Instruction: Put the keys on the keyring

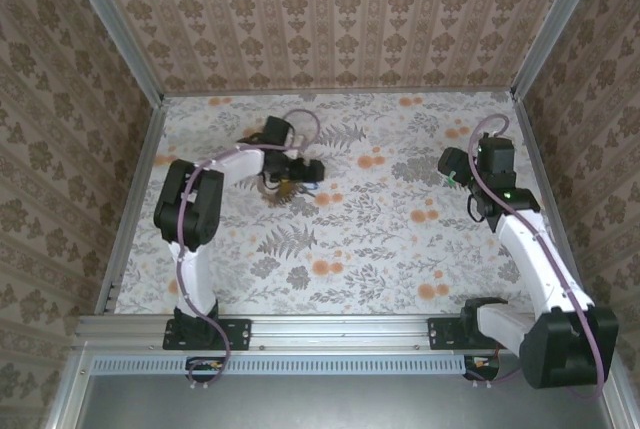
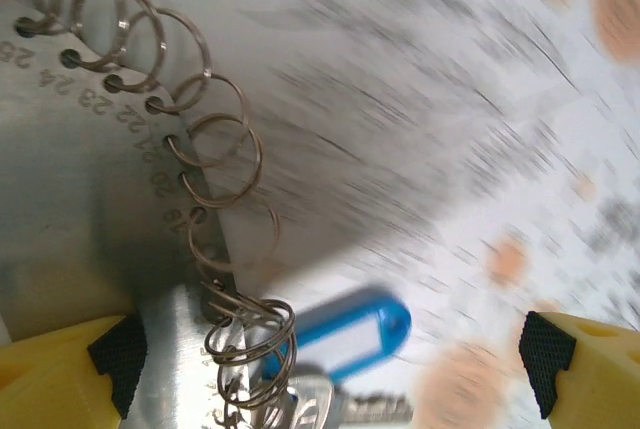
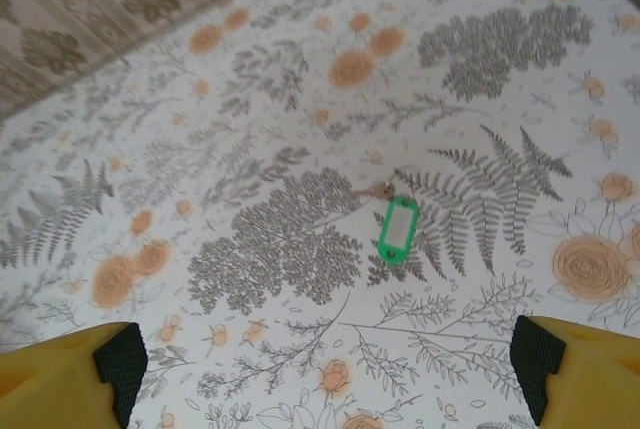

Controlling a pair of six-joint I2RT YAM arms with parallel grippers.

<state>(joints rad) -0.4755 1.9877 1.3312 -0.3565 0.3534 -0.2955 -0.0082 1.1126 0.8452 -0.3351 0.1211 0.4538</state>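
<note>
The keyring is a silvery numbered plate with brownish wire rings along its edge, seen close up in the left wrist view. A blue-tagged key lies by the lowest cluster of rings, a silver key blade beneath it. I cannot tell whether it is threaded on. My left gripper is open right above them, its yellow fingers on either side. From above, it hovers over the keyring. A green-tagged key lies flat on the table, well ahead of my open right gripper.
The table has a floral cloth and is walled with patterned panels on three sides. My right gripper stands near the right wall. The left wrist view is blurred.
</note>
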